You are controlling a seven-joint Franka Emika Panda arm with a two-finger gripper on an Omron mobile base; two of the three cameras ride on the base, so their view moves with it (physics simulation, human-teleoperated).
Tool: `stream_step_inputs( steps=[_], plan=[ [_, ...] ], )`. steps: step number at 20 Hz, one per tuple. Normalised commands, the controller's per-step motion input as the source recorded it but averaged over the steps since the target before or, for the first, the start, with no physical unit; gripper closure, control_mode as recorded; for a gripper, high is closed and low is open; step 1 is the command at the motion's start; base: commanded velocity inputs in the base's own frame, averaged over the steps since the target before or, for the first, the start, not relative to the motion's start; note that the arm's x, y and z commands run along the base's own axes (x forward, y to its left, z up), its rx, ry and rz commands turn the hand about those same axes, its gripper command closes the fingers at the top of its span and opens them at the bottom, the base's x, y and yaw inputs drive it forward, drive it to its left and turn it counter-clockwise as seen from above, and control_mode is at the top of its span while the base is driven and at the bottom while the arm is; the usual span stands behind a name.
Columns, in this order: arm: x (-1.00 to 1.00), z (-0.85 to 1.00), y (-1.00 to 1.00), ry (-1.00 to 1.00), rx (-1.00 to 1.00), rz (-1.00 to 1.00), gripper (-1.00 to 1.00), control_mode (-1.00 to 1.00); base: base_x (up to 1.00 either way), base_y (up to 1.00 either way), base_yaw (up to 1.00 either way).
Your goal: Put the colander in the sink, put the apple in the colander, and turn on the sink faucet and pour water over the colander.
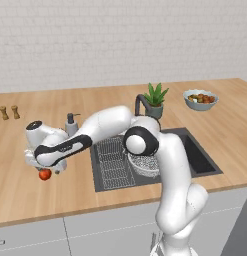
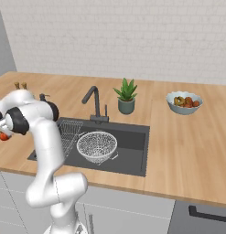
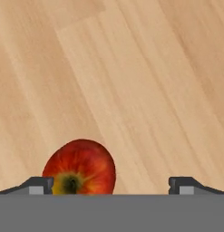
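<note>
The jaws [image 3: 111,183] are spread wide and hold nothing. Their two dark tips stick up at the bottom of the hand view, far apart from each other. The apple [image 3: 80,166] sits on the wooden tabletop [image 3: 145,81] close to the left tip, not in the middle of the gap. It is red with some orange, and its yellow dimple with the dark stem spot faces the camera. The right tip has only bare wood in front of it. In the left base view the hand is down low over the tabletop, left of the sink [image 1: 195,155], and the apple [image 1: 44,174] peeks out just under it. In the right base view the apple [image 2: 3,136] is a small red spot at the far left edge, next to the white arm. The colander [image 2: 97,146] is in the sink [image 2: 132,151] already, a round silvery mesh bowl on the dark floor of it, beside the wire rack [image 2: 68,132]. The apple is well apart from the colander. Behind the sink stands the sink faucet [image 2: 94,103], dark and tall. Near it is a little green plant [image 2: 126,96] in a grey pot. Farther right on the tabletop is a grey bowl of fruit [image 2: 184,102]. A soap dispenser [image 1: 71,124] stands left of the sink, and two small brown shakers [image 1: 9,112] stand far off to the left.
</note>
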Motion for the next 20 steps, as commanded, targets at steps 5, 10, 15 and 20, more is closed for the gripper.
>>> stream_step_inputs(
  steps=[5,10,15,20],
  plan=[
    [0.18,-0.14,0.08,0.20,0.00,0.08,-1.00,-1.00,0.00,0.00,0.00],
    [0.14,-0.05,0.27,0.05,0.00,0.07,-1.00,-1.00,0.00,0.00,0.00],
    [-0.01,-0.13,0.32,0.03,0.00,0.05,-1.00,-1.00,0.00,0.00,0.00],
    [-0.15,-0.16,0.28,0.01,0.00,0.01,-1.00,-1.00,0.00,0.00,0.00]
  ],
)
